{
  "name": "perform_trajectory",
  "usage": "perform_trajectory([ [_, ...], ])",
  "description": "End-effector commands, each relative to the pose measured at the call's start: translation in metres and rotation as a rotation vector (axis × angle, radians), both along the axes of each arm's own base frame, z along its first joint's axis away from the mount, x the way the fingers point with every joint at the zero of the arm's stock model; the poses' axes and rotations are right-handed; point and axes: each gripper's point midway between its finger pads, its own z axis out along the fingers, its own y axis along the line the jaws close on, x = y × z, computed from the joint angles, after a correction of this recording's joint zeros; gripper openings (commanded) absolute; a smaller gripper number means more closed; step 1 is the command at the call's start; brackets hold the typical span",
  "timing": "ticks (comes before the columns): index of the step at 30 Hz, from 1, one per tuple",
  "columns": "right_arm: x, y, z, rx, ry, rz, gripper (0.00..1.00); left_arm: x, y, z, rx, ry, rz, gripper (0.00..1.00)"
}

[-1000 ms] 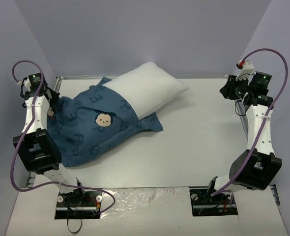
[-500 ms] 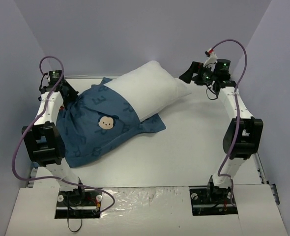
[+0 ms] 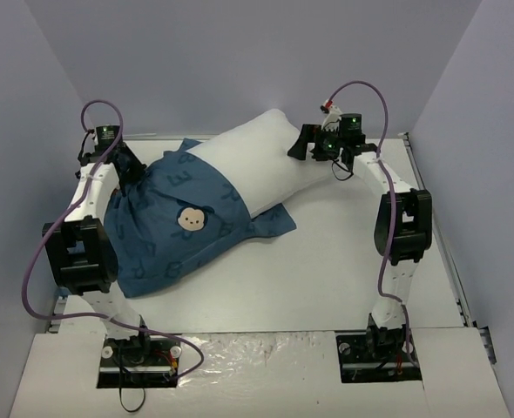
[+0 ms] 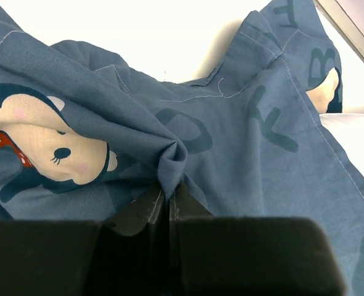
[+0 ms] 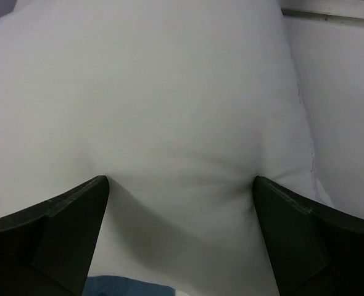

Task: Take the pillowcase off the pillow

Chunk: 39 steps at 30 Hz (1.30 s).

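Pillow [image 3: 266, 152] lies diagonally on the tabletop [image 3: 344, 252], long axis near-left to far-right. Bare white end points far-right, the rest sits inside the pillowcase [image 3: 170, 235]. Vs a second ago: right arm swung in from the right edge to the bare end, left arm shifted inward. Right hand [image 5: 181, 185] spread wide, straddling the pillow's end, tips against it. Left hand [image 4: 168, 196] pressed together, pinching a pillowcase fold at far-left.

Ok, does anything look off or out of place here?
Nothing spilled or damaged. The pillowcase sits askew and bunched toward the left, and the far end of the pillow sticks out bare.
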Motion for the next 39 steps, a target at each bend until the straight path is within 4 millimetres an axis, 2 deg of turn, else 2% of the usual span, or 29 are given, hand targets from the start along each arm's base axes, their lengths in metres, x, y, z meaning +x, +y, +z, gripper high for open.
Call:
perform_trajectory([
  [1, -0.010, -0.011, -0.034, -0.162, 0.009, 0.017, 0.97, -0.003, -0.017, 0.019, -0.006, -0.026, -0.047, 0.02],
  [2, -0.015, -0.007, -0.042, -0.191, 0.017, 0.025, 0.84, -0.001, -0.018, 0.017, -0.007, -0.021, -0.048, 0.02],
  [3, -0.018, -0.006, -0.048, -0.209, 0.024, 0.033, 0.75, -0.001, -0.018, 0.016, -0.007, -0.016, -0.048, 0.02],
  [4, -0.023, -0.006, -0.061, -0.238, 0.058, 0.047, 0.62, 0.002, -0.018, 0.020, -0.007, -0.027, -0.049, 0.02],
  [5, -0.033, -0.004, -0.071, -0.268, 0.089, 0.079, 0.35, 0.004, -0.018, 0.019, -0.009, -0.024, -0.050, 0.02],
  [7, -0.040, -0.007, -0.085, -0.268, 0.139, 0.076, 0.04, 0.008, -0.020, 0.024, -0.011, -0.037, -0.054, 0.02],
  [8, -0.048, -0.008, -0.092, -0.256, 0.173, 0.082, 0.00, 0.010, -0.020, 0.024, -0.010, -0.037, -0.055, 0.02],
  [9, -0.050, -0.016, -0.091, -0.237, 0.186, 0.080, 0.00, 0.011, -0.019, 0.025, -0.009, -0.037, -0.057, 0.02],
  [11, -0.062, -0.022, -0.072, -0.162, 0.183, 0.125, 0.00, 0.011, -0.019, 0.030, -0.003, -0.046, -0.066, 0.02],
  [12, -0.058, -0.047, -0.045, -0.144, 0.127, 0.088, 0.00, 0.010, -0.015, 0.031, 0.009, -0.045, -0.063, 0.02],
  [13, -0.056, -0.062, -0.029, -0.147, 0.079, 0.064, 0.00, 0.008, -0.012, 0.034, 0.014, -0.050, -0.061, 0.02],
  [14, -0.056, -0.079, -0.026, -0.196, 0.054, 0.024, 0.00, 0.008, -0.008, 0.036, 0.019, -0.056, -0.055, 0.02],
  [15, -0.054, -0.121, 0.002, -0.216, -0.005, -0.069, 0.00, 0.005, 0.001, 0.040, 0.021, -0.065, -0.037, 0.02],
  [16, -0.060, -0.141, 0.003, -0.228, -0.001, -0.114, 0.00, 0.004, 0.004, 0.038, 0.018, -0.068, -0.027, 0.02],
  [17, -0.065, -0.180, 0.019, -0.238, -0.028, -0.196, 0.00, 0.004, 0.009, 0.040, 0.018, -0.077, -0.015, 0.02],
  [20, -0.089, -0.230, 0.016, -0.258, -0.005, -0.286, 0.00, 0.001, 0.022, 0.039, 0.014, -0.087, 0.013, 0.02],
  [21, -0.108, -0.254, 0.009, -0.281, 0.016, -0.320, 0.00, 0.000, 0.028, 0.038, 0.015, -0.089, 0.025, 0.02],
  [22, -0.118, -0.264, 0.004, -0.295, 0.032, -0.326, 0.00, 0.000, 0.031, 0.035, 0.013, -0.086, 0.026, 0.02],
  [24, -0.143, -0.277, -0.013, -0.327, 0.072, -0.321, 0.00, -0.001, 0.036, 0.030, 0.006, -0.075, 0.034, 0.02],
  [26, -0.164, -0.270, -0.026, -0.328, 0.114, -0.285, 0.00, 0.001, 0.035, 0.026, 0.000, -0.073, 0.029, 0.02],
  [29, -0.173, -0.257, -0.024, -0.349, 0.093, -0.240, 0.00, 0.008, 0.027, 0.022, -0.019, -0.071, 0.004, 0.02],
  [34, -0.173, -0.258, -0.010, -0.376, 0.070, -0.261, 0.00, 0.008, 0.024, 0.023, 0.023, -0.046, -0.032, 0.02],
  [35, -0.175, -0.256, -0.009, -0.374, 0.080, -0.248, 0.02, 0.008, 0.024, 0.025, 0.027, -0.048, -0.041, 0.14],
  [36, -0.169, -0.253, 0.008, -0.368, 0.035, -0.218, 0.12, 0.009, 0.023, 0.034, 0.040, -0.058, -0.064, 0.30],
  [37, -0.171, -0.246, 0.015, -0.392, 0.013, -0.155, 0.24, 0.010, 0.013, 0.041, 0.044, -0.069, -0.103, 0.49],
  [38, -0.170, -0.240, 0.027, -0.408, -0.027, -0.109, 0.46, 0.011, 0.005, 0.055, 0.063, -0.099, -0.143, 0.69],
  [39, -0.169, -0.233, 0.042, -0.427, -0.087, -0.043, 0.55, 0.014, -0.003, 0.074, 0.116, -0.146, -0.216, 0.74],
])
